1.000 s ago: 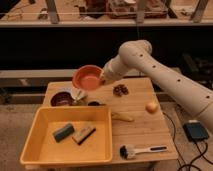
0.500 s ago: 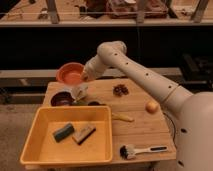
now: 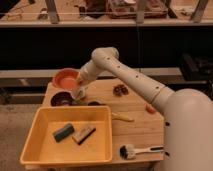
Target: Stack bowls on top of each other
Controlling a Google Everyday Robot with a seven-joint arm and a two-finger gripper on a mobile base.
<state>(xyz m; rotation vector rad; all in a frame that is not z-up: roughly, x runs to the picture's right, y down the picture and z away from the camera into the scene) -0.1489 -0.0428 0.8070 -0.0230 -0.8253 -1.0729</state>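
1. From my seat the claw (image 3: 77, 85) hangs over the back-left corner of the wooden table (image 3: 140, 131), clenched on the rim of the orange-red bowl (image 3: 65, 78). That bowl is up in the air, tilted, smooth and round, just left of the claw.
2. The dark maroon bowl (image 3: 62, 98) sits on the wood right below and a bit left of the claw, same shallow round shape. So two bowls total, not stacked yet.
3. One small white cup (image 3: 78, 93) is directly under the claw.
4. One big yellow rectangular tub (image 3: 35, 145), glossy plastic, sits nearer the camera than the claw, with two blocky sponges inside: a green one (image 3: 63, 132) and a brown one (image 3: 83, 134).
5. Well to the claw's right: one brown knobbly thing (image 3: 120, 90). Further down, one white-handled brush (image 3: 137, 150).
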